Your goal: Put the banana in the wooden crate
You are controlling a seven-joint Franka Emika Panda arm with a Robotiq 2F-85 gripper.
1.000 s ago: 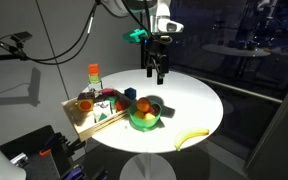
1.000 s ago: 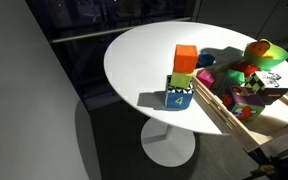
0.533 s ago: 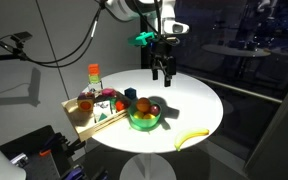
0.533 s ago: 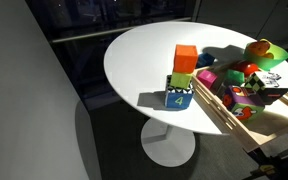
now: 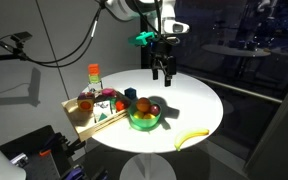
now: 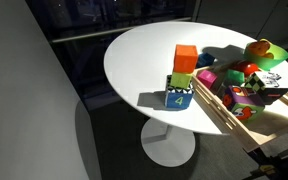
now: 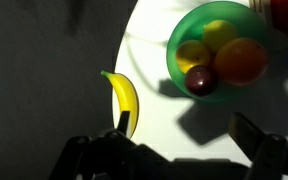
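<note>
The banana [image 5: 191, 138] lies on the round white table near its front right edge, apart from everything else; in the wrist view it [image 7: 123, 97] lies at the table's edge, left of the green bowl. The wooden crate [image 5: 92, 112] sits at the table's left side, filled with colourful toys; it also shows in an exterior view [image 6: 224, 112]. My gripper [image 5: 163, 74] hangs high above the table's far middle, open and empty. In the wrist view its fingers [image 7: 184, 135] show dark at the bottom, spread wide.
A green bowl [image 5: 144, 115] holding round fruits stands next to the crate; in the wrist view [image 7: 222, 50] it holds yellow, orange and dark red fruits. Stacked colour blocks [image 6: 183, 77] stand near the crate.
The gripper moved slightly right over the first half second, then stayed still. Nothing on the table moved.
</note>
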